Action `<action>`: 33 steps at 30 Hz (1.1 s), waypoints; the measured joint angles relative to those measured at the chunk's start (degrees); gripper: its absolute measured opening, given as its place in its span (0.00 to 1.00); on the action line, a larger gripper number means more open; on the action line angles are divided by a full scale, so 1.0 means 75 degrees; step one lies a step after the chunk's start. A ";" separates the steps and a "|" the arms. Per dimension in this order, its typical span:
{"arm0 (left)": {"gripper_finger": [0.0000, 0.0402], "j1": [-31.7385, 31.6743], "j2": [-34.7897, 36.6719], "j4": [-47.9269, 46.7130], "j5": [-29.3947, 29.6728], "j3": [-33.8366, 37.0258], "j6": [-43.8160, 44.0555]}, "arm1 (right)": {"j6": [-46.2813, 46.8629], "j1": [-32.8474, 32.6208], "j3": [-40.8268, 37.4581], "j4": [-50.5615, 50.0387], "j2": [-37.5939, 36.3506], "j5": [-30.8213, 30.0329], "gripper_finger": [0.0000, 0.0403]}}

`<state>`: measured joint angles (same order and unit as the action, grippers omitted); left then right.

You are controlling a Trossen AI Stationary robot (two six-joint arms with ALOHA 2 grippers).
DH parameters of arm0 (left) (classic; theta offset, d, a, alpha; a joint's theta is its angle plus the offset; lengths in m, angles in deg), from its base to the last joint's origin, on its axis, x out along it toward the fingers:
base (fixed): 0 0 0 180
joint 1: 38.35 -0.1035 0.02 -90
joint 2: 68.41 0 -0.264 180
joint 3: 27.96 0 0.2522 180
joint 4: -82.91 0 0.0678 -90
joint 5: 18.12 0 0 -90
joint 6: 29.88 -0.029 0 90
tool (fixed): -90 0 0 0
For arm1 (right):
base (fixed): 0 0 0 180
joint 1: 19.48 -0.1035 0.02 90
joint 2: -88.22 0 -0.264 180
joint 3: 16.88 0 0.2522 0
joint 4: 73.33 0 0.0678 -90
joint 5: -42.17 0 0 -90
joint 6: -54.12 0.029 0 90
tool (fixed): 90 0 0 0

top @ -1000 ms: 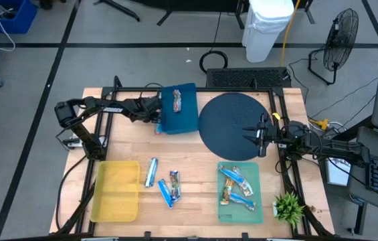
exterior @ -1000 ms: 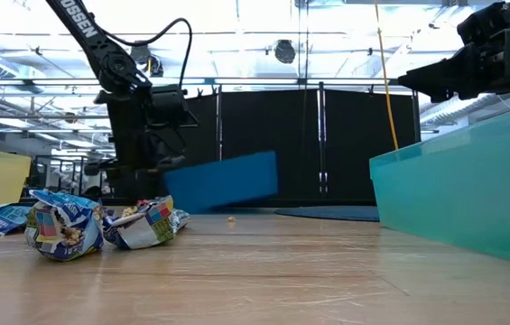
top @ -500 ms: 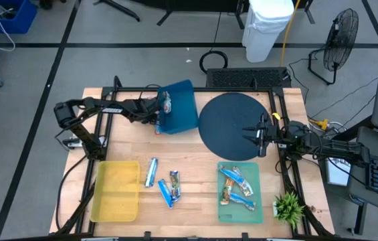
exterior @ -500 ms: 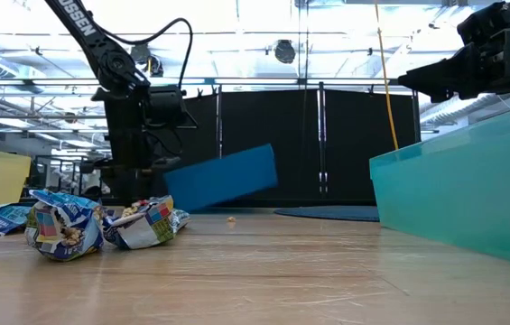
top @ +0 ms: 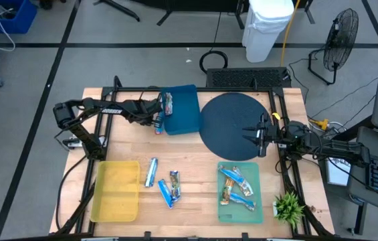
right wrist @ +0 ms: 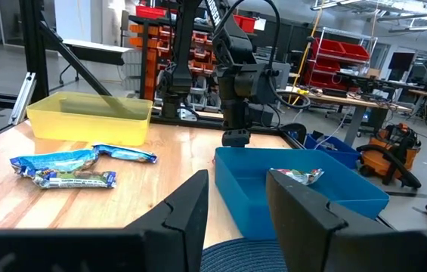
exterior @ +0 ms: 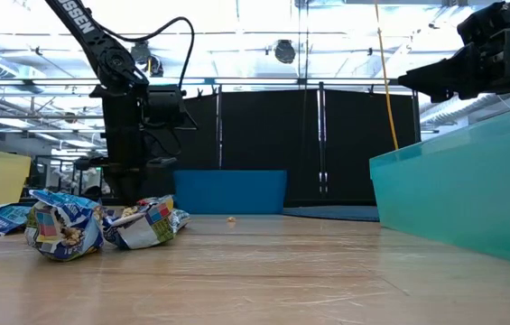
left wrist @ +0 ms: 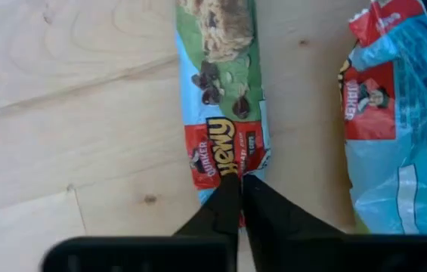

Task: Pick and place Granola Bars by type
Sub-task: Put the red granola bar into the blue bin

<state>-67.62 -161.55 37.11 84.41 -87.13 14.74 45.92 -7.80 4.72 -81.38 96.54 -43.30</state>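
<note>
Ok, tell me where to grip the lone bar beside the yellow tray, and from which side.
Grip the bar at mid-length, across its narrow width, coming straight down from above. It lies flat on the table, with bare wood along both long sides. The yellow tray and the two bars lie apart from it, so the fingers should fit.

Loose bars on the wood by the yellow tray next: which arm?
Left, probably. The left gripper, fingers shut, sits by the blue plastic tray, on the same side of the table as the loose shiny-wrapped granola bars. The open right gripper hovers over the dark round mat, farther off.
</note>
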 joint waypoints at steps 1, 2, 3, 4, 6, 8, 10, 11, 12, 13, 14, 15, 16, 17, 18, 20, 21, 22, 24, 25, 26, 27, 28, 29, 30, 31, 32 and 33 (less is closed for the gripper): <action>0.02 0.0019 0.0000 -0.0005 0.0024 -0.0001 -0.0060 | 0.0000 0.0003 0.0000 0.0000 0.0000 0.0000 0.31; 0.03 0.0045 0.0000 -0.0002 0.0050 -0.0002 -0.0115 | 0.0000 0.0000 0.0000 0.0000 0.0003 0.0000 0.31; 0.03 0.0068 0.0000 -0.0002 0.0069 0.0001 -0.0153 | 0.0003 0.0000 0.0000 0.0000 0.0000 0.0000 0.31; 0.03 0.0092 -0.0003 -0.0002 0.0105 0.0001 -0.0179 | 0.0001 0.0001 0.0000 0.0000 0.0000 0.0000 0.31; 0.01 0.0159 -0.0006 -0.0005 0.0197 0.0001 -0.0232 | 0.0001 0.0001 0.0000 0.0000 0.0002 0.0000 0.31; 0.01 0.0234 0.0066 -0.0088 0.0278 0.0006 -0.0294 | 0.0003 0.0003 0.0000 0.0000 0.0002 0.0000 0.31; 0.01 0.0351 0.0161 -0.0319 0.0388 0.0008 -0.0295 | 0.0003 0.0003 0.0000 0.0000 0.0000 0.0000 0.31; 0.01 0.0407 0.0239 -0.0455 0.0469 0.0011 -0.0281 | 0.0003 0.0003 0.0000 0.0000 0.0000 0.0000 0.31; 0.01 0.0454 0.0367 -0.0566 0.0563 0.0014 -0.0234 | 0.0003 0.0003 0.0000 0.0000 0.0000 0.0000 0.31; 0.01 0.0500 0.0519 -0.0670 0.0702 0.0011 -0.0161 | 0.0003 0.0003 0.0000 0.0000 0.0000 0.0000 0.31; 0.01 0.0553 0.0647 -0.0745 0.0861 -0.0003 -0.0112 | 0.0002 0.0002 0.0000 0.0001 0.0000 0.0000 0.31; 0.01 0.0595 0.0771 -0.0822 0.0971 -0.0005 -0.0065 | 0.0002 0.0003 0.0000 0.0000 0.0000 0.0000 0.31; 0.01 0.0654 0.0918 -0.0909 0.1065 -0.0005 -0.0024 | 0.0002 0.0000 0.0000 0.0000 0.0000 0.0000 0.31; 0.01 0.0719 0.1071 -0.0974 0.1159 -0.0002 0.0046 | 0.0003 0.0001 0.0000 0.0000 0.0000 0.0000 0.31; 0.01 0.0799 0.1235 -0.0990 0.1283 -0.0004 0.0082 | 0.0003 0.0003 0.0000 0.0000 0.0000 0.0000 0.31; 0.01 0.0922 0.1521 -0.0998 0.1450 -0.0005 0.0088 | 0.0001 0.0000 0.0000 0.0000 0.0000 0.0000 0.31; 0.01 0.0989 0.1675 -0.0998 0.1580 -0.0005 0.0082 | 0.0003 0.0001 0.0000 0.0000 0.0000 0.0000 0.31; 0.00 0.1074 0.1814 -0.0965 0.1756 -0.0007 0.0084 | 0.0003 0.0002 0.0000 0.0000 0.0000 0.0000 0.31; 0.00 0.1201 0.2105 -0.0977 0.2039 -0.0017 0.0079 | 0.0001 0.0002 0.0000 0.0000 0.0002 0.0000 0.31; 0.00 0.1255 0.2236 -0.1018 0.2197 -0.0017 0.0076 | 0.0003 0.0003 0.0000 0.0000 0.0000 0.0000 0.31; 0.00 0.1298 0.2357 -0.1022 0.2373 -0.0017 0.0076 | 0.0000 0.0003 0.0000 0.0000 0.0000 0.0000 0.31; 0.00 0.1346 0.2473 -0.0992 0.2515 -0.0017 0.0079 | 0.0003 0.0003 0.0000 -0.0009 0.0003 0.0000 0.31; 0.00 0.1376 0.2597 -0.0973 0.2629 -0.0017 0.0077 | 0.0001 0.0000 0.0000 -0.0009 0.0003 0.0000 0.31; 0.00 0.1403 0.2704 -0.0973 0.2725 -0.0017 0.0079 | 0.0002 0.0003 0.0000 -0.0004 0.0003 0.0000 0.31; 0.00 0.1442 0.2796 -0.0942 0.2799 -0.0017 0.0076 | 0.0003 0.0001 0.0000 -0.0004 0.0003 0.0000 0.31; 0.00 0.1476 0.2869 -0.0838 0.2868 -0.0017 0.0065 | 0.0003 0.0003 0.0000 -0.0006 0.0004 0.0000 0.31; 0.00 0.1498 0.2933 -0.0724 0.2918 -0.0017 -0.0013 | 0.0001 0.0003 0.0000 -0.0006 0.0006 0.0000 0.31; 0.00 0.1535 0.2997 -0.0627 0.2965 -0.0017 -0.0122 | 0.0003 0.0003 0.0000 -0.0006 0.0006 0.0000 0.31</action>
<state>-56.11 -139.07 32.41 106.65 -87.26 13.82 45.94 -7.78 4.72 -81.42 96.58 -43.30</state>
